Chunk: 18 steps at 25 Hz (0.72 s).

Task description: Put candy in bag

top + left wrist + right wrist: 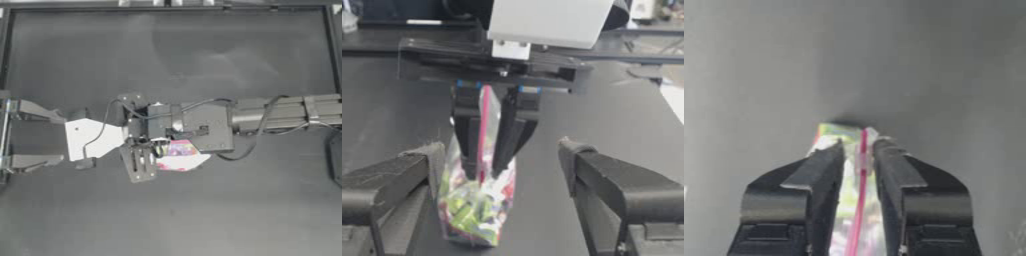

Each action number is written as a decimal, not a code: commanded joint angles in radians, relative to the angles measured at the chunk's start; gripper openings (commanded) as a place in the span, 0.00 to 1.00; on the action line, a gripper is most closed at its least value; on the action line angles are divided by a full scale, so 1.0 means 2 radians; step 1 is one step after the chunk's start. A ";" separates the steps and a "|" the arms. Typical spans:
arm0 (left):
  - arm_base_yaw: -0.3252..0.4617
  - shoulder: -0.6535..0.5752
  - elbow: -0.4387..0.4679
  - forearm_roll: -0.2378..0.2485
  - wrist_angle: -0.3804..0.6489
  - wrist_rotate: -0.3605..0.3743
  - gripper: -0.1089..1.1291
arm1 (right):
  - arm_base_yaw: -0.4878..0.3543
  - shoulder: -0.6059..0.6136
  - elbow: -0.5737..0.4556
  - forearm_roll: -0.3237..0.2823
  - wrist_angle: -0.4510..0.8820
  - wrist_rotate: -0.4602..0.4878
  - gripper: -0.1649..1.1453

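The bag point(184, 156), a clear pouch with a pink strip and colourful sweets inside, hangs just below the table's middle. My right gripper point(165, 146) reaches in from the right, points down, and is shut on the bag's top edge. In the right wrist view the right gripper point(859, 145) pinches the pink strip of the bag point(834, 131). In the left wrist view the bag point(475, 210) hangs from the right gripper point(485, 167) between the open jaws of my left gripper point(499, 152), close to one jaw. The left gripper point(143, 161) is beside the bag. The candy is out of view.
The dark table point(174, 60) has a raised frame along its far edge and sides. The right arm's white wrist piece point(90, 137) sits at the left, and the right arm's cables point(254, 135) trail beside the bag.
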State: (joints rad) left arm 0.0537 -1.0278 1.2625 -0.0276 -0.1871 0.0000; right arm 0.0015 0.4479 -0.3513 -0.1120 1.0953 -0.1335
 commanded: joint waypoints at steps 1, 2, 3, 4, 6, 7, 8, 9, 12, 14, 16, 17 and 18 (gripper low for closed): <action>0.000 0.003 -0.005 -0.001 -0.002 0.000 0.88 | 0.001 -0.012 -0.013 0.002 0.002 0.001 0.58; 0.000 0.003 -0.005 -0.002 -0.002 0.000 0.88 | 0.001 -0.013 -0.013 0.002 0.002 0.000 0.57; 0.000 0.003 -0.005 -0.001 -0.002 0.000 0.88 | 0.001 -0.012 -0.013 0.002 0.002 0.001 0.55; 0.000 0.003 -0.005 -0.001 -0.002 0.000 0.88 | 0.001 -0.012 -0.013 0.002 0.003 0.000 0.53; 0.000 0.003 -0.004 -0.001 -0.002 -0.001 0.88 | 0.001 -0.012 -0.013 0.000 0.004 0.001 0.49; 0.000 0.003 -0.003 -0.001 -0.002 0.000 0.88 | 0.001 -0.013 -0.014 -0.001 0.004 0.001 0.47; 0.000 0.003 -0.003 -0.001 -0.002 0.000 0.88 | 0.001 -0.012 -0.013 -0.002 0.005 0.001 0.44; 0.000 0.003 -0.003 -0.001 -0.002 0.000 0.88 | 0.001 -0.012 -0.013 -0.003 0.007 0.000 0.40; 0.000 0.003 -0.001 -0.001 -0.002 -0.001 0.88 | 0.001 -0.015 -0.014 -0.008 0.010 0.001 0.28; 0.000 0.004 0.002 -0.002 0.000 -0.001 0.88 | 0.001 -0.018 -0.013 -0.008 0.008 -0.001 0.22; 0.000 0.005 0.002 -0.002 0.008 -0.001 0.89 | 0.001 -0.021 -0.012 -0.008 0.006 -0.004 0.18; 0.000 0.005 0.002 -0.002 0.012 -0.001 0.89 | 0.001 -0.023 -0.012 -0.008 0.005 -0.005 0.17; 0.000 0.006 0.002 -0.002 0.013 -0.001 0.89 | 0.000 -0.023 -0.012 -0.008 0.005 -0.006 0.17</action>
State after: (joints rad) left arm 0.0537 -1.0278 1.2778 -0.0307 -0.1626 0.0000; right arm 0.0015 0.4479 -0.3513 -0.1243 1.1106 -0.1427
